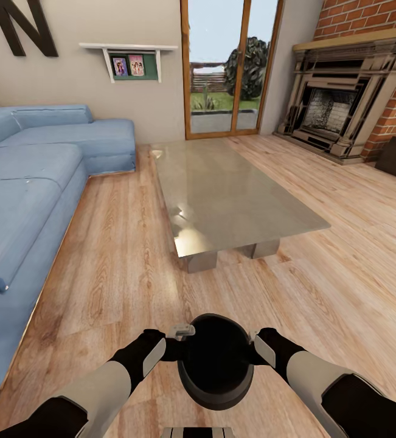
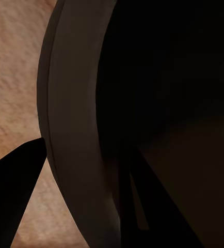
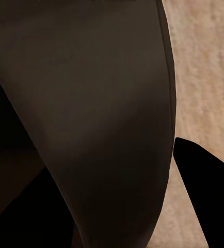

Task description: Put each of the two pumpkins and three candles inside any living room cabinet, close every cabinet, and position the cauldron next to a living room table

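- I hold the cauldron (image 1: 216, 362) between both hands: my left hand (image 1: 174, 348) grips the rim on its side, my right hand (image 1: 260, 348) the opposite side.
- In the left wrist view one finger (image 2: 11, 196) lies outside the grey rim (image 2: 73, 155) and the other inside, so the hand is closed on the wall; the right wrist view shows the same straddle, with a finger (image 3: 207, 191) outside the wall.
- The cauldron hangs low in front of my trunk, above the plank floor (image 1: 118, 255), well short of the glass-topped coffee table (image 1: 222, 194).
- Its mouth faces up, tipped slightly towards me; being round, it has no clear long axis.
- Judgement: carry it level with both grips matched, approach the table's near edge, and lower it to the floor just beside the table without striking the glass.
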Available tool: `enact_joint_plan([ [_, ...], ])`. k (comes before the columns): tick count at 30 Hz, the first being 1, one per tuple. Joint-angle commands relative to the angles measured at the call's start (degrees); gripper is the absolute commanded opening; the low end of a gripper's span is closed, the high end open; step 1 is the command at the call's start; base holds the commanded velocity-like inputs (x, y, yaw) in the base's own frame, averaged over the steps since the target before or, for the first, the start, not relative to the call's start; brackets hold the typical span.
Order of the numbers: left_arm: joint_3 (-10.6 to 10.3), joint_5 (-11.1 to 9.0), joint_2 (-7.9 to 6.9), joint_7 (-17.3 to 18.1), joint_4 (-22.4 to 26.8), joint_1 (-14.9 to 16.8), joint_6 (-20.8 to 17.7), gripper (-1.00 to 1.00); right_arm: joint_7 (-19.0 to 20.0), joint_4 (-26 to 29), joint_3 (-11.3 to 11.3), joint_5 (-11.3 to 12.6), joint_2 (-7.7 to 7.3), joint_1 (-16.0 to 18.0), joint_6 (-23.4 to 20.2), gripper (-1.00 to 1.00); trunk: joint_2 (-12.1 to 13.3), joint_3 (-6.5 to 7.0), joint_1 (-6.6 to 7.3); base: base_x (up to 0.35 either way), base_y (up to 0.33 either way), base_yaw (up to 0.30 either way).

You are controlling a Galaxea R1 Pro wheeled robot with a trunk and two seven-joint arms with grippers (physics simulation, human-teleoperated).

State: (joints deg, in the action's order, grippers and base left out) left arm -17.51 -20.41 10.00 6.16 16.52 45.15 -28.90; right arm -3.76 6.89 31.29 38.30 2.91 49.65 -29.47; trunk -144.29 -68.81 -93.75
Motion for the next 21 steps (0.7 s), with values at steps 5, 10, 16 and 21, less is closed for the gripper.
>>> enact_joint_plan([
  [5, -0.15, 0.29, 0.00, 0.00, 0.04, 0.03, -0.19, -1.00, -0.37, 0.14, 0.09, 0.81, -0.01, 0.01, -0.24, -1.00, -0.02, 0.13, 0.01, 0.000, 0.000, 0.000],
  [10, -0.15, 0.30, 0.00, 0.00, 0.04, 0.03, -0.19, -1.00, -0.37, 0.14, 0.09, 0.81, -0.01, 0.01, -0.24, -1.00, -0.02, 0.54, 0.01, 0.000, 0.000, 0.000],
  [16, -0.15, 0.28, 0.00, 0.00, 0.04, 0.01, -0.20, -1.00, -0.37, 0.14, 0.09, 0.81, -0.01, 0.01, -0.24, -1.00, -0.02, 1.08, 0.01, 0.000, 0.000, 0.000],
  [21, -0.14, 0.31, 0.00, 0.00, 0.07, 0.03, -0.20, -1.00, -0.37, 0.14, 0.09, 0.81, -0.01, 0.01, -0.24, -1.00, -0.02, 1.32, 0.01, 0.000, 0.000, 0.000],
])
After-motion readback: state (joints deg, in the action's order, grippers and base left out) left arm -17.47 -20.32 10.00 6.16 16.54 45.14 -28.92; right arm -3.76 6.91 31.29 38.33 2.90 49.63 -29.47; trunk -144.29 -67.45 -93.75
